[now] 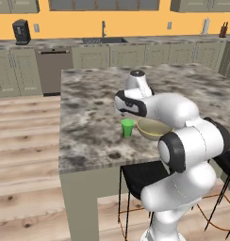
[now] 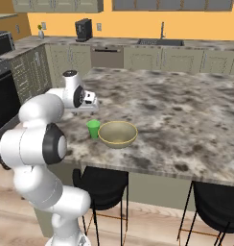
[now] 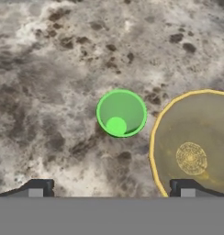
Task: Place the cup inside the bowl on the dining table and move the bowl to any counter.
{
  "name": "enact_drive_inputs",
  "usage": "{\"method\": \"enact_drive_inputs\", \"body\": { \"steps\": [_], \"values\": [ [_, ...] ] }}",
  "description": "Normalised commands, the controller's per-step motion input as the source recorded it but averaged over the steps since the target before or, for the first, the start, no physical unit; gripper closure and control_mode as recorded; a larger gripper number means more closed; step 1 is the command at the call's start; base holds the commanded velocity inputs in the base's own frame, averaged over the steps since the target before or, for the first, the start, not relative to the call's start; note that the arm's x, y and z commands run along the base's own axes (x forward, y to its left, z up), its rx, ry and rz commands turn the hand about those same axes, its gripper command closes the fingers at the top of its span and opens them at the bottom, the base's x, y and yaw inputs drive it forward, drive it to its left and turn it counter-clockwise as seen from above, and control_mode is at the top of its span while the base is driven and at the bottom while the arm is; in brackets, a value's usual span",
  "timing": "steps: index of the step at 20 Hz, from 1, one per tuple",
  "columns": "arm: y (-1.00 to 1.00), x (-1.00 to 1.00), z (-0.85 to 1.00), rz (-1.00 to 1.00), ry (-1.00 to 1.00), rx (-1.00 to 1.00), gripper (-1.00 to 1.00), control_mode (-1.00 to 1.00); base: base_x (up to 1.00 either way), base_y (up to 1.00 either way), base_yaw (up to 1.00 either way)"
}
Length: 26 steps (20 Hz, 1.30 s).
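The green cup [image 1: 127,127] [image 2: 93,129] stands upright on the marbled dining table [image 1: 88,117] [image 2: 186,110], near its front edge. The wide olive-yellow bowl [image 1: 152,129] [image 2: 118,133] sits just to the cup's right, close beside it and empty. My gripper [image 3: 111,188] hangs open above the cup, pointing down, with nothing between its fingers. In the hand view the cup [image 3: 121,113] lies a little ahead of the fingertips [image 3: 38,187], and the bowl [image 3: 196,142] fills the lower right, with the right fingertip over its rim.
Black stools [image 1: 140,176] [image 2: 102,182] stand under the table's front edge. The counter [image 1: 102,44] [image 2: 152,45] with green cabinets runs along the back wall, carrying a sink and a coffee machine [image 1: 21,32] [image 2: 83,29]. Wooden floor lies left of the table.
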Motion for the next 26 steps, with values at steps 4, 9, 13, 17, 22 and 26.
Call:
{"method": "enact_drive_inputs", "body": {
  "steps": [4, 9, 13, 17, 22, 26],
  "values": [
    [0.24, 0.14, -0.1, -0.02, 0.0, -0.02, -1.0, -1.0, 0.0, 0.0, 0.0],
    [0.04, 0.21, -0.19, 0.0, 0.0, -0.05, -1.0, -1.0, 0.0, 0.0, 0.0],
    [0.01, 0.31, -0.21, 0.0, 0.0, -0.04, -1.0, -1.0, 0.0, 0.0, 0.0],
    [0.0, 0.27, -0.13, 0.0, 0.0, -0.03, -1.0, -1.0, 0.0, 0.0, 0.0],
    [0.0, 0.24, -0.16, 0.0, 0.0, -0.02, -1.0, -1.0, 0.0, 0.0, 0.0],
    [0.02, 0.18, -0.19, 0.0, 0.0, 0.0, -1.0, -1.0, 0.0, 0.0, 0.0]
  ]
}}
